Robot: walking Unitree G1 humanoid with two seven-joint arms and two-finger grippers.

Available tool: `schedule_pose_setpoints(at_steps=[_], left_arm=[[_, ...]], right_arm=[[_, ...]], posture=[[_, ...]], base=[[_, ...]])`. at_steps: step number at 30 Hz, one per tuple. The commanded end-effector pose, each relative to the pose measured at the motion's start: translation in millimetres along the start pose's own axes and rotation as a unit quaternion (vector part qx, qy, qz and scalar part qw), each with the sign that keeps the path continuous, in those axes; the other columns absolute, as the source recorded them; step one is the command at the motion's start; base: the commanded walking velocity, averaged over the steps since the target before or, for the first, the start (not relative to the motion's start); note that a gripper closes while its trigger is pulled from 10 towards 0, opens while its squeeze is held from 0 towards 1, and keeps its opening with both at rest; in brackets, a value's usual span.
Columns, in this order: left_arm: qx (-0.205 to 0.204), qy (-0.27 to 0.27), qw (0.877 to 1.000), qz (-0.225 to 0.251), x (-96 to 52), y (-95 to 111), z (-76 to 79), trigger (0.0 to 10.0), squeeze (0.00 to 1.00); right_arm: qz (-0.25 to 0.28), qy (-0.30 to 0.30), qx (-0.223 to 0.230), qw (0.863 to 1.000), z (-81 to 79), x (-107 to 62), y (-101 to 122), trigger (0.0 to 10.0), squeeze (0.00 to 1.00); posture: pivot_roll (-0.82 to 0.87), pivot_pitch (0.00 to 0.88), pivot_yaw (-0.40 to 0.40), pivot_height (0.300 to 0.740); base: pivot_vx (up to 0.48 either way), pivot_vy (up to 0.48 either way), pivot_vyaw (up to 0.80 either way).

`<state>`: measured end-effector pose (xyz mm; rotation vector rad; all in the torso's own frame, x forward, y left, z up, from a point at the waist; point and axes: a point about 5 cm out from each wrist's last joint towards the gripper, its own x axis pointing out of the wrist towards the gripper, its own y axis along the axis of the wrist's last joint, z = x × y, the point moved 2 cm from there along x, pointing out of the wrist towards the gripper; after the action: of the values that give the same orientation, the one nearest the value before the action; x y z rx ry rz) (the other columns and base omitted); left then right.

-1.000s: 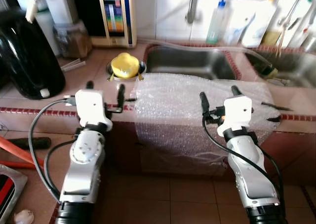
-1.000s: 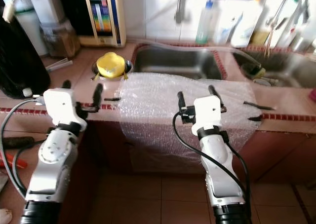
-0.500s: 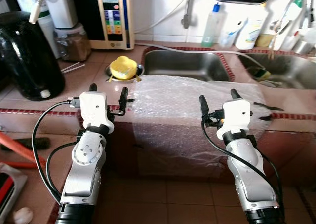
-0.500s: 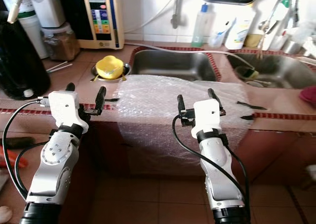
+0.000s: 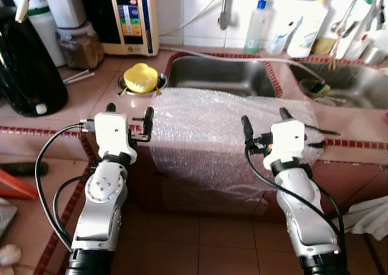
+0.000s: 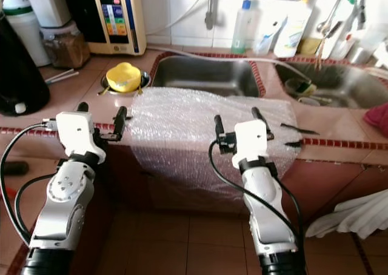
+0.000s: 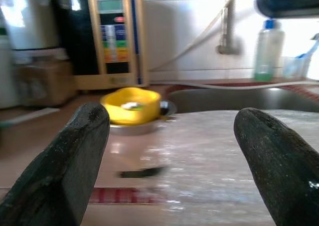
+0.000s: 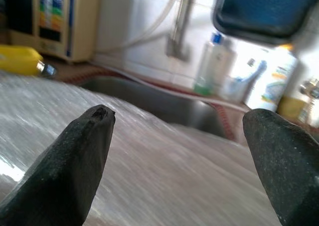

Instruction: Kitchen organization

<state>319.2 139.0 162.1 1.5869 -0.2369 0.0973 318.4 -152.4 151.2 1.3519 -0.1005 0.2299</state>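
Both arms reach level toward the counter's bubble wrap: left gripper at nine o'clock, right gripper at three, fingers spread wide, empty.

Black kettle on counter; white cloth on floor.

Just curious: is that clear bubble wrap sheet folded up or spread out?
Spread out: the clear bubble wrap sheet lies flat over the counter, hanging over its front edge.

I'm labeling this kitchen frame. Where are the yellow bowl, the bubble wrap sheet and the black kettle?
yellow bowl (image 5: 140, 78), left eye view, middle of the bowl.
bubble wrap sheet (image 5: 209, 120), left eye view, flat part on the counter.
black kettle (image 5: 27, 69), left eye view, its body.
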Motion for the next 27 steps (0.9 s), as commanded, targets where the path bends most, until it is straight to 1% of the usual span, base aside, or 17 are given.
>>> schedule_pose_setpoints(at_steps=[1,2,11,13,14,17,20,25,27], left_arm=[[0.005,0.0,1.0,-0.002,0.8,0.7,-2.2,10.0,0.0],[0.005,0.0,1.0,-0.002,0.8,0.7,-2.2,10.0,0.0],[0.009,0.007,1.0,0.005,1.0,2.3,-5.8,10.0,0.0],[0.012,0.008,1.0,0.004,1.2,2.4,-6.4,10.0,0.0],[0.007,0.007,1.0,0.006,1.6,3.0,-6.2,10.0,0.0],[0.011,-0.002,1.0,0.008,2.7,4.4,-3.7,10.0,0.0],[0.013,-0.006,1.0,0.006,3.1,4.0,-2.1,10.0,0.0],[0.015,-0.011,1.0,0.001,2.9,2.6,-1.3,10.0,0.0],[0.016,-0.016,1.0,-0.004,2.7,1.2,-1.4,10.0,0.0]], right_arm=[[0.007,-0.002,0.002,1.0,0.8,2.1,3.8,10.0,0.0],[0.007,-0.002,0.002,1.0,0.8,2.1,3.8,10.0,0.0],[0.007,-0.003,0.004,1.0,-0.4,2.1,3.4,10.0,0.0],[0.011,-0.003,0.012,1.0,-0.3,2.4,5.0,10.0,0.0],[0.014,-0.004,0.014,1.0,0.0,2.8,6.0,10.0,0.0],[0.017,-0.009,0.008,1.0,1.4,3.7,7.8,10.0,0.0],[0.013,-0.012,0.018,1.0,2.1,3.6,7.1,10.0,0.0],[0.007,-0.022,0.021,1.0,4.9,2.1,3.5,10.0,0.0],[0.003,-0.028,0.026,0.999,4.9,0.2,1.2,10.0,0.0]], posture=[[0.05,0.0,-0.004,0.74],[0.05,0.0,-0.004,0.74],[0.06,0.0,-0.002,0.74],[0.06,0.0,0.0,0.74],[0.06,0.0,0.001,0.74],[0.06,0.0,0.001,0.74],[0.06,0.0,0.002,0.74],[0.06,0.0,0.021,0.74],[0.06,0.0,0.039,0.74]], base=[[0.0,-0.3,0.0],[0.0,-0.3,0.0],[0.0,0.0,0.0],[0.0,0.0,0.0],[0.0,0.0,0.0],[0.0,0.0,0.0],[0.0,0.0,0.0],[0.0,0.0,0.0],[0.0,0.0,-0.67]])
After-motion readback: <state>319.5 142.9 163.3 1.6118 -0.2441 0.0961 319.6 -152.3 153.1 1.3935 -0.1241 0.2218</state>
